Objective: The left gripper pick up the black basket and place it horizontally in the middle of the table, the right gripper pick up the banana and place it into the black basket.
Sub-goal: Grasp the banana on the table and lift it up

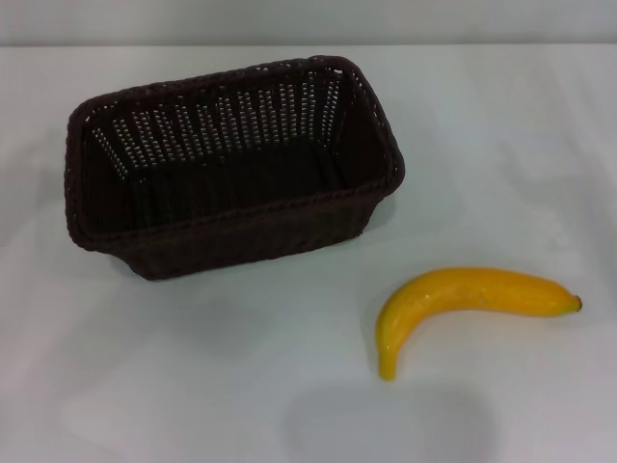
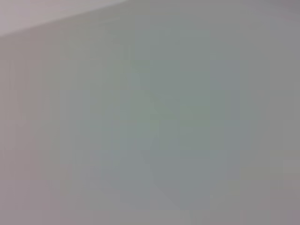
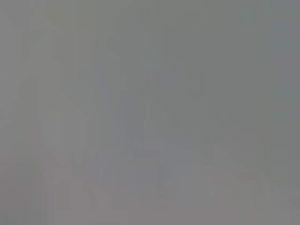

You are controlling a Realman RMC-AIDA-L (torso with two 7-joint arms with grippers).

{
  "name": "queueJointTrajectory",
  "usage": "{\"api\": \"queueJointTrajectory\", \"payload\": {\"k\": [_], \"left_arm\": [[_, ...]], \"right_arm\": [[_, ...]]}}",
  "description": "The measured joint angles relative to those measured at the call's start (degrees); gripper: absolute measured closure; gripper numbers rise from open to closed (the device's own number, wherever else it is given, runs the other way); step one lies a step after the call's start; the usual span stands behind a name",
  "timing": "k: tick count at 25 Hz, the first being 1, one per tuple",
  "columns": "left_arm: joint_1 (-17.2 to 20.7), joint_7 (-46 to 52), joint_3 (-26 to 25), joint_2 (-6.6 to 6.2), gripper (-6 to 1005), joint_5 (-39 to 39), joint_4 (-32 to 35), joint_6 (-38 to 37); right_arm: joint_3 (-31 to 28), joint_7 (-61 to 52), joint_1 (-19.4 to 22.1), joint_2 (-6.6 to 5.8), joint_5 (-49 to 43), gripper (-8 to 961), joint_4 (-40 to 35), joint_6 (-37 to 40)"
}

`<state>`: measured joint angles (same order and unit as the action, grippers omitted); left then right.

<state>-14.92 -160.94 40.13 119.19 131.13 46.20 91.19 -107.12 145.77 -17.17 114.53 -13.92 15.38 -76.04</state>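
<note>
The black basket (image 1: 231, 169) is seen upright on the table (image 1: 145, 386), left of centre and farther back. The banana (image 1: 463, 304) lies apart at the near right (outside the basket). Neither gripper is shown, so jaw state and distance cannot be told.

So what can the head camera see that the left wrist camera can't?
Only the head view shows the black basket, sitting empty and a bit slanted, and the banana lying apart from it, nearer the robot and toward its right. Only the left wrist view shows a paler strip along one edge; nothing else is recognisable there. Both share a plain pale surface, the table in the head view, and neither shows a gripper.
</note>
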Motion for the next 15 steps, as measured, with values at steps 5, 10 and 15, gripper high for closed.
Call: {"api": "queueJointTrajectory", "payload": {"k": [5,10,15], "left_arm": [[0.8,10.03,-1.38,-1.12,367,16.55,-21.02,-5.74],[4.69,21.09,-4.43,-0.56,354,18.69,-31.98,-8.98],[8.38,31.59,-4.22,0.11,216,19.12,-39.47,-7.48]], "right_arm": [[0.01,-4.09,1.14,-2.68,-7.5,84,5.53,-0.05],[-0.32,-11.93,1.52,-7.71,-17.14,85,10.15,0.04],[-0.73,-24.59,1.04,-13.33,-29.95,124,18.0,1.26]]}}
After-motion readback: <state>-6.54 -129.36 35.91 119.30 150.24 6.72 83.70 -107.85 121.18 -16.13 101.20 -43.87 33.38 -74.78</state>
